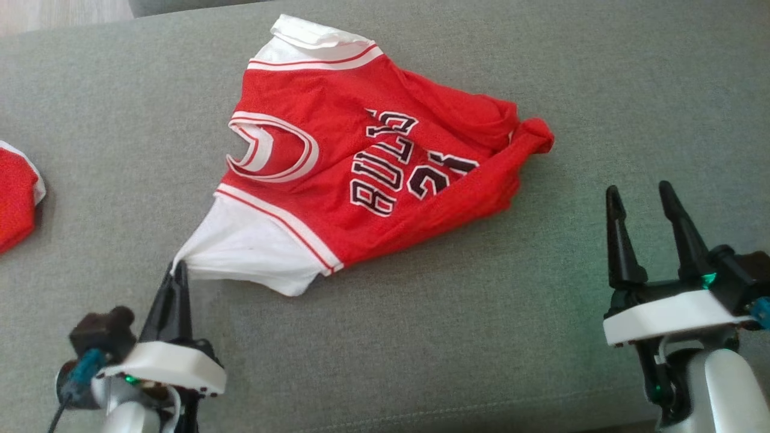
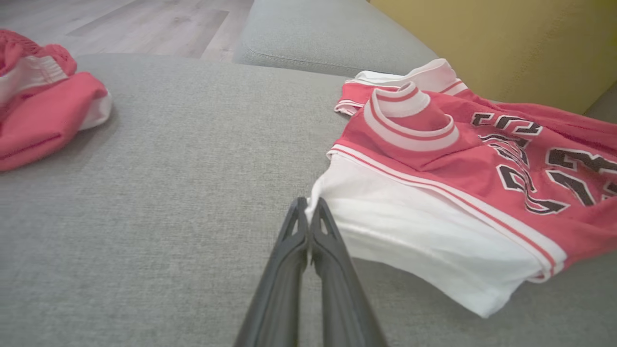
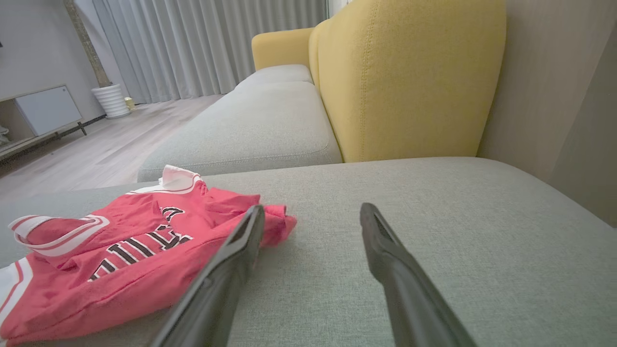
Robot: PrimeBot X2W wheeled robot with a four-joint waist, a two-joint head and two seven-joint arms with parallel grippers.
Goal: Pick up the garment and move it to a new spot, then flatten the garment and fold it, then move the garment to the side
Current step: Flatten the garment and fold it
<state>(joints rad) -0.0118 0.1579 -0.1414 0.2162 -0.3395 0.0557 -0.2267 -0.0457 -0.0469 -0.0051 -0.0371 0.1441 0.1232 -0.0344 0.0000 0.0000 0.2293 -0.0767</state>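
Left pincer [image 1: 178,269] clamped on garment [image 1: 361,162] sleeve; right pincer [image 1: 639,190] agape, empty; red cloth [image 1: 15,198] leftward.

Left end effector [image 1: 178,272] pinched tight (fingertips together); right end effector [image 1: 640,195] spread wide, seemingly hovering low.

Grey sofa [image 1: 421,337] — other red cloth [image 1: 15,198], L

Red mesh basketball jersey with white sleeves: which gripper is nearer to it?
Left. The left gripper is shut on the white sleeve tip of the red mesh basketball jersey; the right gripper stands open, apart from its bunched hem.
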